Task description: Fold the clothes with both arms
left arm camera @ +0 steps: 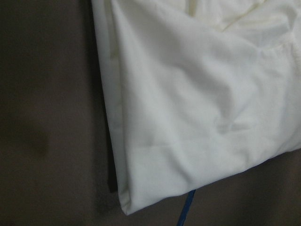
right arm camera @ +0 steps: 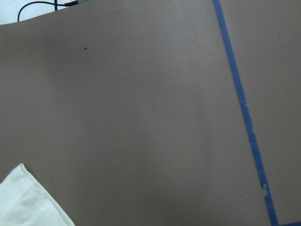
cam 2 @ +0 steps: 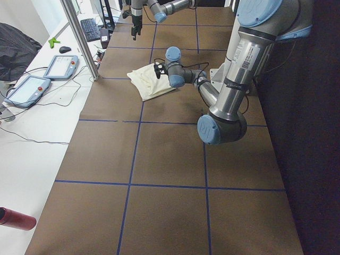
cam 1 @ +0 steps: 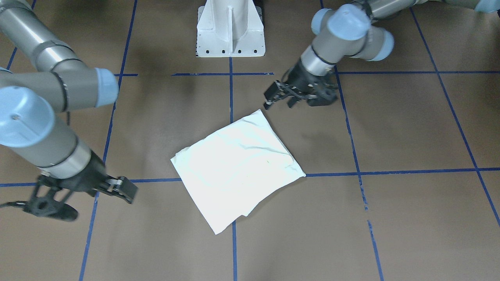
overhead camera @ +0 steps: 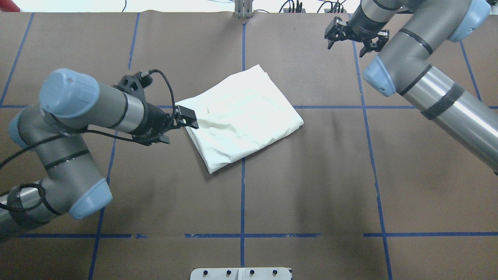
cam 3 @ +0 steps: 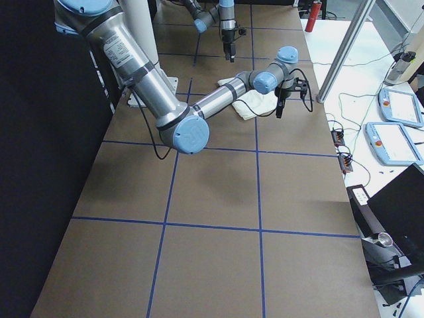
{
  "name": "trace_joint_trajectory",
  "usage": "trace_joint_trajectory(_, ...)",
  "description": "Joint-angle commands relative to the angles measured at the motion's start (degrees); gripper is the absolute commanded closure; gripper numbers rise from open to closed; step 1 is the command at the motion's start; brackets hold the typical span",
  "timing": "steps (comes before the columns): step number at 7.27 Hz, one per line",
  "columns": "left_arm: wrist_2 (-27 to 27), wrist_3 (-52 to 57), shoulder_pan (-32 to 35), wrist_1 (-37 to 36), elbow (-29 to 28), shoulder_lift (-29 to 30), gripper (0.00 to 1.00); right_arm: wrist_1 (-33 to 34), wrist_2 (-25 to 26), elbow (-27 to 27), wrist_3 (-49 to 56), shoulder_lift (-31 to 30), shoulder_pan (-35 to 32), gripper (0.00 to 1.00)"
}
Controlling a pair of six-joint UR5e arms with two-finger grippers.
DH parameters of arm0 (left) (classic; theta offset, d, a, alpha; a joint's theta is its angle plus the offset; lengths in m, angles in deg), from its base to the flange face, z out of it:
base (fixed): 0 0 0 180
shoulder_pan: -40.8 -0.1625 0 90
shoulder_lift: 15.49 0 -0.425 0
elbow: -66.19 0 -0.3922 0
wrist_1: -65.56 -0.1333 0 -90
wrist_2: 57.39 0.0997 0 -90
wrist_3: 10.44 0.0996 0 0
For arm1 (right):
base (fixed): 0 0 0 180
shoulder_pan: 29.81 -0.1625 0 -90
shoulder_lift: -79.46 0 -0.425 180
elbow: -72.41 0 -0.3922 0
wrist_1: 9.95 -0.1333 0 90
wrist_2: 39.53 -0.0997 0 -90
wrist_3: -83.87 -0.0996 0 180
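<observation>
The clothes are one cream-white shirt [cam 1: 238,164] [overhead camera: 243,116] [left arm camera: 202,103], folded into a flat rectangle with plain cloth up, lying near the table's middle. My left gripper [overhead camera: 175,128] [cam 1: 282,99] is open and holds nothing; it hovers at the shirt's corner on the robot's left. The left wrist view shows cloth and no fingers. My right gripper [overhead camera: 352,39] [cam 1: 90,199] is open wide and empty, well clear of the shirt toward the table's far right. One shirt corner [right arm camera: 23,202] shows in the right wrist view.
Blue tape lines [overhead camera: 243,179] divide the brown table into squares. The white pedestal [cam 1: 230,31] stands at the robot's side. A metal post [cam 2: 79,37], teach pendants [cam 2: 61,66] and a red bottle [cam 2: 16,219] sit beyond the table's far edge.
</observation>
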State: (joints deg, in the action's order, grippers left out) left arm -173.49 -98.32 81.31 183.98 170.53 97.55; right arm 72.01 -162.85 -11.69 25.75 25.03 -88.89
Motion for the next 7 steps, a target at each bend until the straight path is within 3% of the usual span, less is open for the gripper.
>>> trace_joint_trajectory(1, -0.44, 23.16, 14.53, -7.82, 0.69, -1.50, 0.00, -0.04, -2.43, -6.94, 15.84, -12.22, -6.53, 0.00)
trace_joint_trajectory(3, -2.96, 48.28, 27.63, -9.44, -5.34, -7.62, 0.00, -0.13, -7.35, -6.87, 34.47, -21.37, -16.18, 0.00)
trace_joint_trajectory(5, -5.79, 73.78, 37.32, -9.35, -8.97, -15.70, 0.00, 0.05, -8.60, -6.78, 53.90, -30.60, -25.16, 0.00)
trace_joint_trajectory(7, -5.97, 92.82, 45.76, -9.79, -13.27, -19.16, 0.00, 1.36, -9.83, -6.87, 64.85, -36.86, -30.71, 0.00)
